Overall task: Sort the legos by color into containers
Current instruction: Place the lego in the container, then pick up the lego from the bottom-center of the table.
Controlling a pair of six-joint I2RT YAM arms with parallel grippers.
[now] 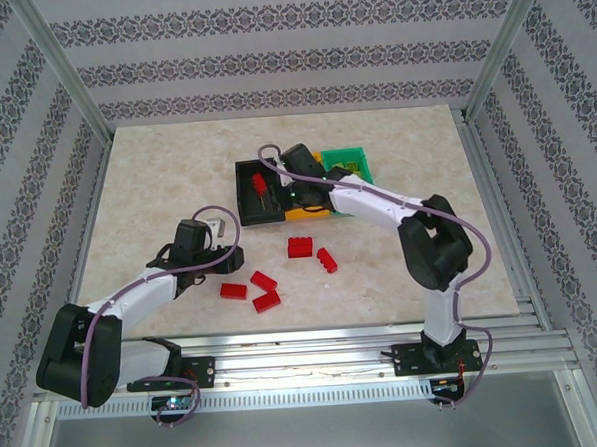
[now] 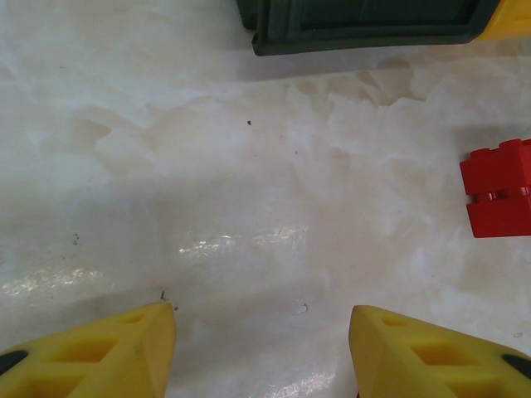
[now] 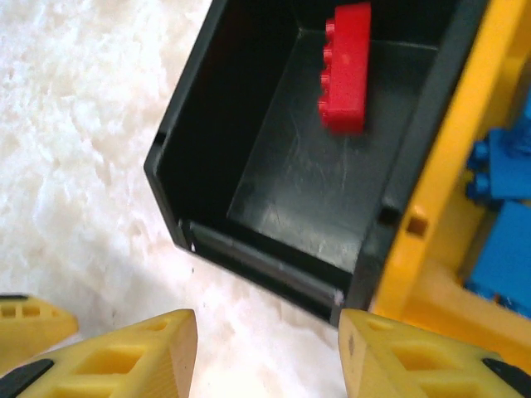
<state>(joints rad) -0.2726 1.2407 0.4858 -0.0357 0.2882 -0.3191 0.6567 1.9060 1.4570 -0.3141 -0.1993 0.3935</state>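
Observation:
The black bin holds one red lego, seen lying on the bin floor. To its right stands the orange-yellow bin with blue legos inside, and to the right of that the green bin. Several red legos lie loose on the table, among them a pair and three nearer. My right gripper is open and empty, over the near short wall of the black bin. My left gripper is open above bare table, with a red lego ahead to its right.
The marble tabletop is walled by patterned panels on three sides. The right arm reaches across the orange-yellow bin and hides most of it. The black bin's edge lies ahead of my left gripper.

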